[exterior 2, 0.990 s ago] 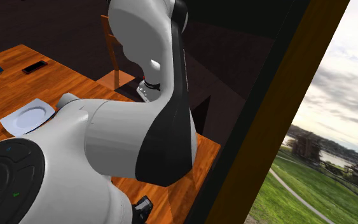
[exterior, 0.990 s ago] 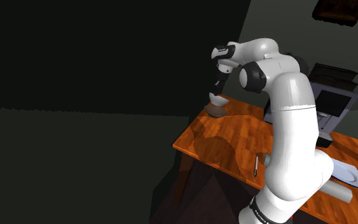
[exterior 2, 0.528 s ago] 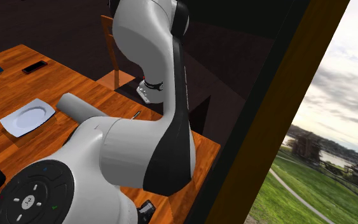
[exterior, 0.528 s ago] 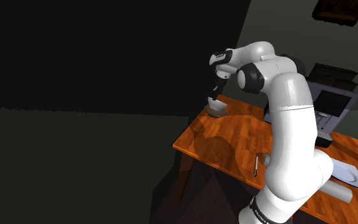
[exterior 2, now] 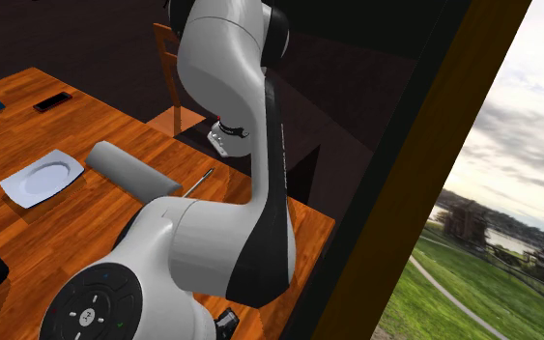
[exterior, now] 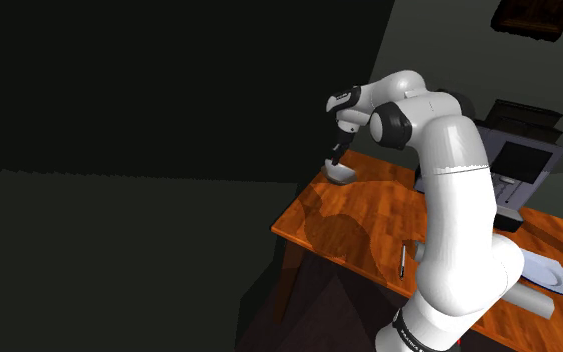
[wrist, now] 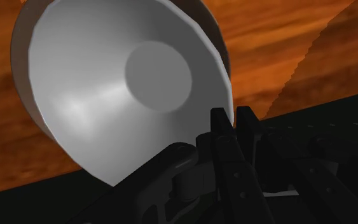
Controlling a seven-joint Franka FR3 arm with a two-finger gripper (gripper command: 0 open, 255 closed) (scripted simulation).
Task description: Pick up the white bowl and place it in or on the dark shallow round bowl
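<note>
Since a second ago the arm has lowered the white round bowl [exterior: 341, 172] into the dark shallow round bowl [wrist: 20, 70] at the far corner of the orange-brown wooden table [exterior: 359, 225], the black gripper [wrist: 231, 121] still pinching the white bowl's rim between its closed jaws.

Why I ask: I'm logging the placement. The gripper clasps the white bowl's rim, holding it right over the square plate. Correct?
Wrong spot. The gripper clasps the white bowl's rim right over the dark shallow round bowl, whose edge peeks out behind it in the wrist view.
</note>
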